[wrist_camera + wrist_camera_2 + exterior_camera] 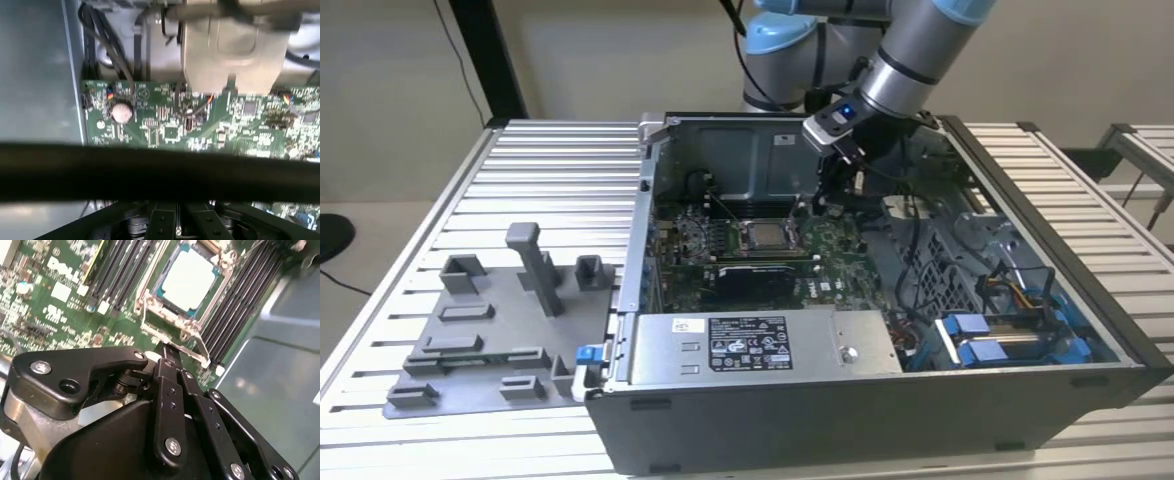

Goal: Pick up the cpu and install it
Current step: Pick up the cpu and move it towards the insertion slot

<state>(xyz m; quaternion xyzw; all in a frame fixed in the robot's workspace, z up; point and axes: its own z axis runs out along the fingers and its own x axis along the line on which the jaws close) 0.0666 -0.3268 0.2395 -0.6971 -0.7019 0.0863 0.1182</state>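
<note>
cpu spot: the cpu lies flat, silver top up, inside the socket frame on the motherboard, mid computer case, which sits on the tabletop.
Pincer state: the pincer is down inside the case. Its fingers look drawn together and we see nothing between them, so it holds nothing.
Key relation: cpu lies to the exterior view's left of the pincer and a bit nearer. Close by but apart, no contact.
Axis: chip is square, so no long axis. Its edges run w/ the frame.
Arm: only one arm, so no choice of nearer.
Closest thing: in the second wrist view the frame's wire lever sits right at the tips. We can't tell if they touch.
Task status (our judgement): cpu already seated in the socket.
</note>
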